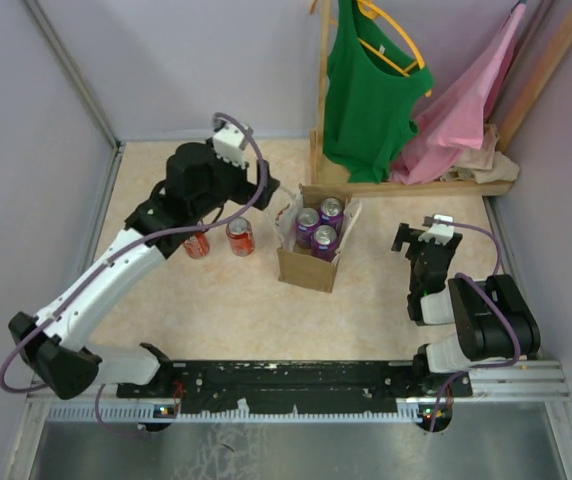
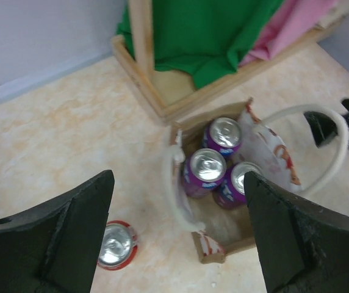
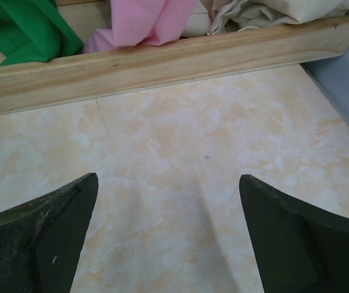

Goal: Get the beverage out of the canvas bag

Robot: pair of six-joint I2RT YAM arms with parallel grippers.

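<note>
Hovering just beside the canvas bag (image 1: 304, 270), upright on the table (image 1: 216, 310), with left fingers (image 2: 71, 238) spread wide and empty, probably lining up on the three purple cans (image 2: 206, 171) inside. Two red cans (image 1: 240, 237) already out, just left. Right fingers (image 3: 40, 244) parted too, parked aside.

- Left arm (image 1: 116, 270): long white plastic shells on the links, chunky black joints in between, and a blocky black housing down at the base.
- Right arm (image 1: 476, 320): same deal, white shells plus fat rounded black motor housings.
- Thin purple cable (image 1: 11, 360) looping loosely off the left arm, and a matching one (image 1: 486, 235) on the right.
- Small white camera block (image 1: 231, 138) sits on the left wrist.
- Left pincer (image 2: 179, 177): two matte black wedge-shaped fingers (image 2: 71, 238) with a grainy surface.
- Right pincer (image 3: 167, 180): identical black wedges, with fingers (image 3: 40, 244) a bit scuffed and pale-specked.
- Flat black base rail (image 1: 286, 378) runs between both arm bases.
</note>
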